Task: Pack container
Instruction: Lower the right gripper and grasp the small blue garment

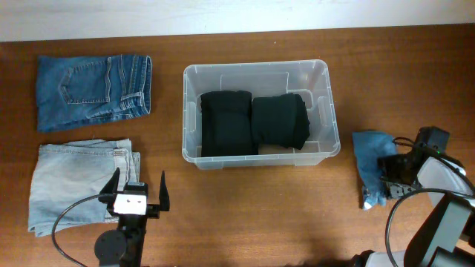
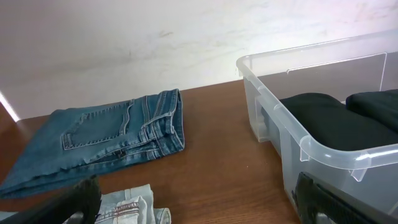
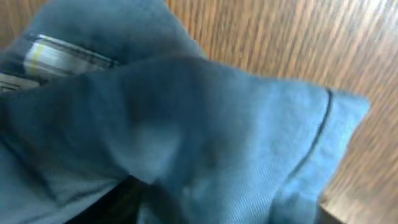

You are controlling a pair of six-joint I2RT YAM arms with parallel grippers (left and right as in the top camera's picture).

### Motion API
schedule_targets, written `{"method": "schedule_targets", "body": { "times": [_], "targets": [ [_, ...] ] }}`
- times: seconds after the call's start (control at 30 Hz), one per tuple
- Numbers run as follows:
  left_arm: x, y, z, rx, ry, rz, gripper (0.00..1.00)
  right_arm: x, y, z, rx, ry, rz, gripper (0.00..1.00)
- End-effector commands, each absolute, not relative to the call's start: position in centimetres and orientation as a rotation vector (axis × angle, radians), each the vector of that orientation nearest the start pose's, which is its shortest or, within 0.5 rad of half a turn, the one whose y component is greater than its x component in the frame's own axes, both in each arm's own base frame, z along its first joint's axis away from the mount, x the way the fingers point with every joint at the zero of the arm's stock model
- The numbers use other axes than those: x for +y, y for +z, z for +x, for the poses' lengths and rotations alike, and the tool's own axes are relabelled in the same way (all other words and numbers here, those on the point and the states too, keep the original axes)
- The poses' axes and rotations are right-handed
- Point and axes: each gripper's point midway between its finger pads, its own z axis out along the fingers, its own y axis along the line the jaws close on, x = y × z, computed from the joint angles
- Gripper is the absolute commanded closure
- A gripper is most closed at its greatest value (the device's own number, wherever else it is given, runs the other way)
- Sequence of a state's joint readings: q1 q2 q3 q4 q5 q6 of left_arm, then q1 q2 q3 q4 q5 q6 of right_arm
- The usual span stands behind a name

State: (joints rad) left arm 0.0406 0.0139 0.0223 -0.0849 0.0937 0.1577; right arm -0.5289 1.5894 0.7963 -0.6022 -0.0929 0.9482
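Left gripper: raised at the near edge of the table, by the light folded jeans, fingers spread wide, holding nothing. Right gripper: down against a blue garment; it is partly open; I cannot tell whether it is closing. Container: mid-table beyond, with two black folded garments inside.

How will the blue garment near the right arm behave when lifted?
The blue garment lies crumpled with soft folds, so it is probably floppy and would sag or unfold. Its twill weave looks matte, so likely not slippery.
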Motion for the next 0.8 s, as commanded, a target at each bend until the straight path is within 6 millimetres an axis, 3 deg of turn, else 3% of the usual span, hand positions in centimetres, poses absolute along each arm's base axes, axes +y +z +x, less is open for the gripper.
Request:
{"method": "schedule_targets", "body": {
  "times": [0.0,0.07,0.2,0.3,0.4,0.57,0.6,0.77],
  "targets": [
    [-0.4,15.9,24.5,1.637,0.091,0.172,0.01,-12.8,-0.4,25.0,2.224,0.199,2.014,0.54],
    [-0.4,15.9,24.5,1.638,0.091,0.172,0.0,-12.8,-0.4,25.2,2.219,0.201,2.009,0.63],
    [-0.4,15.9,24.5,1.638,0.091,0.172,0.01,-13.3,0.0,26.2,2.223,0.214,1.934,0.95],
    [-0.4,15.9,24.5,1.637,0.091,0.172,0.0,-13.4,1.2,28.0,2.237,0.299,1.823,0.96],
    [-0.4,15.9,24.5,1.637,0.091,0.172,0.0,-13.1,3.7,30.6,2.244,0.446,1.666,0.96],
    [-0.4,15.9,24.5,1.637,0.091,0.172,0.01,-11.9,11.0,35.6,2.212,0.724,1.277,0.96],
    [-0.4,15.9,24.5,1.638,0.091,0.172,0.01,-11.3,13.8,36.9,2.186,0.801,1.154,0.96],
    [-0.4,15.9,24.5,1.637,0.091,0.172,0.0,-8.9,23.4,39.2,2.071,1.025,0.82,0.96]
  ]
}}
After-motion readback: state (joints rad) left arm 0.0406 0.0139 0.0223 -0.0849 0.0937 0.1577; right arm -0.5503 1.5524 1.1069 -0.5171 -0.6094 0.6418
